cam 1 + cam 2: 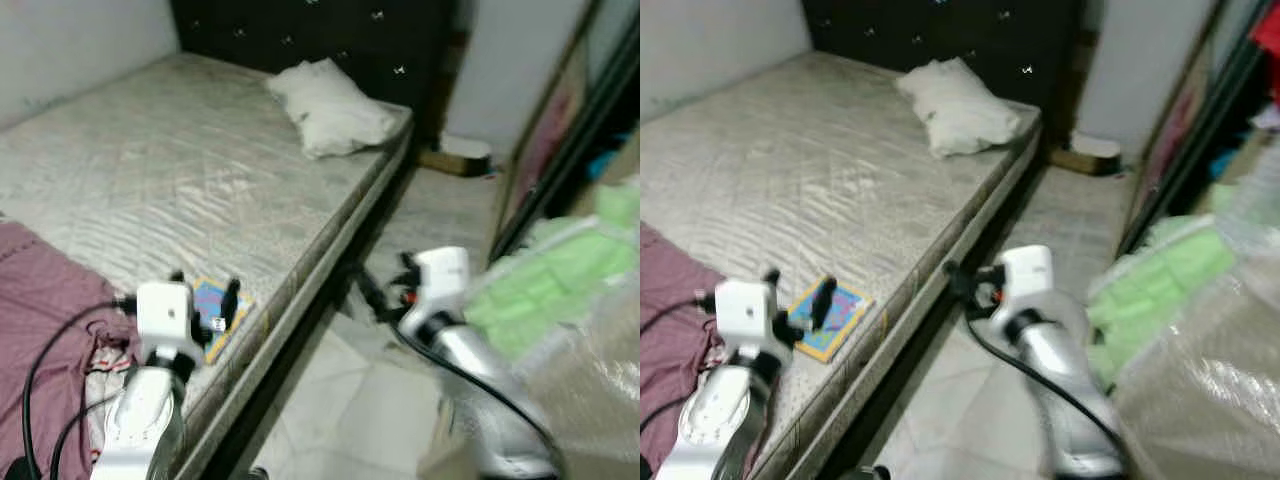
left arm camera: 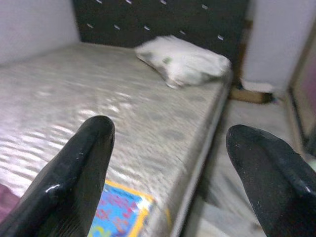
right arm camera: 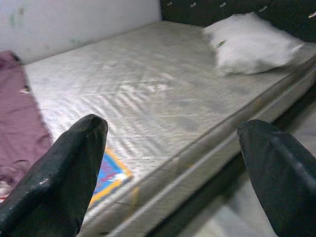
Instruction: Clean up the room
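Grey quilted fabric covers the bare mattress [image 1: 190, 170] of a bed set against a pale wall, with a dark studded headboard [image 1: 330, 35] at its far end. A white pillow [image 1: 330, 105] is seen lying at the head of the mattress, close to the edge beside the floor. A maroon cloth [image 1: 45, 330] is bunched at the near end of the mattress, on the robot's left. A small colourful booklet [image 1: 830, 318], blue with a yellow border, is seen flat on the mattress near its edge, just beside the maroon cloth.

The left claw [image 2: 170, 173] is held over the near corner of the mattress, above the booklet, with its fingers spread wide and nothing between them. The right claw [image 3: 173, 173] is held over the tiled floor [image 1: 350, 400] in the aisle beside the bed, its fingers also wide apart and empty, pointed toward the mattress edge.

To the right of the aisle, a light green bundle [image 1: 545, 285] and clear plastic wrapping [image 1: 1200, 390] are seen piled, blurred. A cardboard box [image 1: 455, 158] is seen on the floor at the far end of the aisle.
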Available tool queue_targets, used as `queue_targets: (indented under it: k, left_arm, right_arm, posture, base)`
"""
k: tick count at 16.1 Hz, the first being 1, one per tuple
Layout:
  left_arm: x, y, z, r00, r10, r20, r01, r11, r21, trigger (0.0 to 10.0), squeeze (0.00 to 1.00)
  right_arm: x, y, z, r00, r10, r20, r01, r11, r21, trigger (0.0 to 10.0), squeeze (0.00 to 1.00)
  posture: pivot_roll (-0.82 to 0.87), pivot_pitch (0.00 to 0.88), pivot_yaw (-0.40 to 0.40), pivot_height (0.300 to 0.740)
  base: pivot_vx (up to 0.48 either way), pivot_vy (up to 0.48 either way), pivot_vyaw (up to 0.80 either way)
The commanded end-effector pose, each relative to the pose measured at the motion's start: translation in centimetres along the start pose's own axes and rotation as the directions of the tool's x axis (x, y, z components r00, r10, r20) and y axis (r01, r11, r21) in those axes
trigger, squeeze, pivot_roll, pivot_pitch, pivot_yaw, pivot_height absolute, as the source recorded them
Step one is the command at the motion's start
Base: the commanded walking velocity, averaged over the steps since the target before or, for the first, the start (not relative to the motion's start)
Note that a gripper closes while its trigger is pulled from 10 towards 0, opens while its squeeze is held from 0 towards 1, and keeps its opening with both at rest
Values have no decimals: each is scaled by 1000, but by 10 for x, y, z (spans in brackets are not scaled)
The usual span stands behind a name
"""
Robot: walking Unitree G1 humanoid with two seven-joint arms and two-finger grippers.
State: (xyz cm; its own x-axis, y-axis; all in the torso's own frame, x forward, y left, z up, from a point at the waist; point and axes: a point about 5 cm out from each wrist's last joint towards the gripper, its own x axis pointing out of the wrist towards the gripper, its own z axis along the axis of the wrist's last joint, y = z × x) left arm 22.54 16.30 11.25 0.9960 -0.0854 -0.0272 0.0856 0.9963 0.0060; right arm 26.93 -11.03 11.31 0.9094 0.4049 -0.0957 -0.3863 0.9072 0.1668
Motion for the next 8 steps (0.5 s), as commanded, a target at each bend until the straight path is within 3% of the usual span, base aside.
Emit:
queue_targets:
  k: [1,4,8]
  left_arm:
    - [4,1,-2,1000,31,-3,-31,999,-10,10000,0]
    - [8,2,-4,997,76,-6,-77,996,-44,10000,0]
    - [18,-1,-5,998,61,-3,-61,997,-48,10000,0]
  right_arm:
    - [6,-8,-2,999,-37,19,37,999,-8,10000,0]
    - [17,-14,-1,993,-108,53,109,994,-15,10000,0]
    - [27,-21,-5,979,-170,109,171,985,3,10000,0]
  posture:
    - [54,0,-37,740]
    - [58,0,-34,740]
    - [56,0,-26,740]
  base:
    - [0,0,800]
    - [0,0,800]
    - [0,0,800]
